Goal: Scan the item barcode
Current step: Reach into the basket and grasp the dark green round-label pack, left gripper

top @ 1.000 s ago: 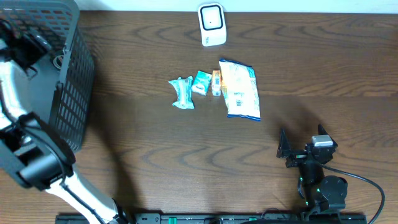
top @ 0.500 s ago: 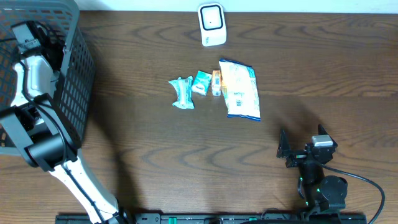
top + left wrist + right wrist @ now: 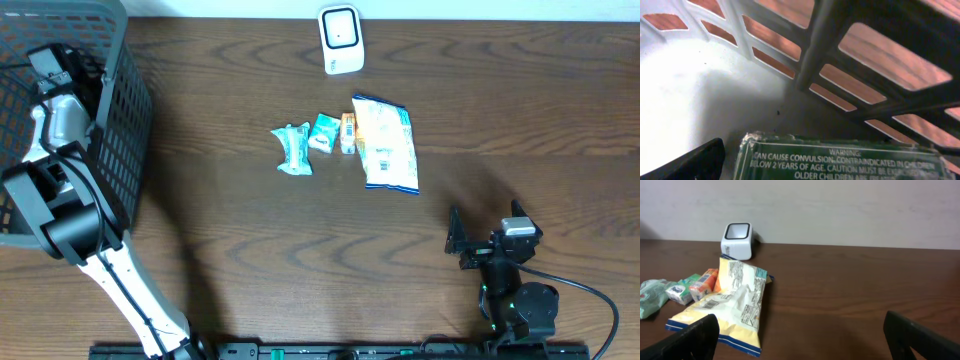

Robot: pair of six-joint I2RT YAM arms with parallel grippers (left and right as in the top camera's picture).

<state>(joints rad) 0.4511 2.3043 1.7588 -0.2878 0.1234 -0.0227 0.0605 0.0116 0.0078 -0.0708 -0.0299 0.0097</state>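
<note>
A green packet (image 3: 850,157) with white warning print lies on the basket floor, close to the mesh wall (image 3: 815,50). My left gripper (image 3: 58,60) is down inside the grey basket (image 3: 125,150), right over this packet. Only its left finger (image 3: 692,161) shows, a small gap away from the packet's edge, so the jaws look open and hold nothing. The white scanner (image 3: 340,38) stands at the table's far edge, also in the right wrist view (image 3: 737,240). My right gripper (image 3: 487,228) rests open near the front right, with bare table between its fingers.
A yellow-and-white snack bag (image 3: 386,145) lies mid-table, with a small orange box (image 3: 347,132) and two teal packets (image 3: 324,132) (image 3: 294,148) to its left. The basket fills the far left corner.
My left arm has swung from the basket's left side deeper into it and a little to the right. The right arm and the items on the table have not moved.
</note>
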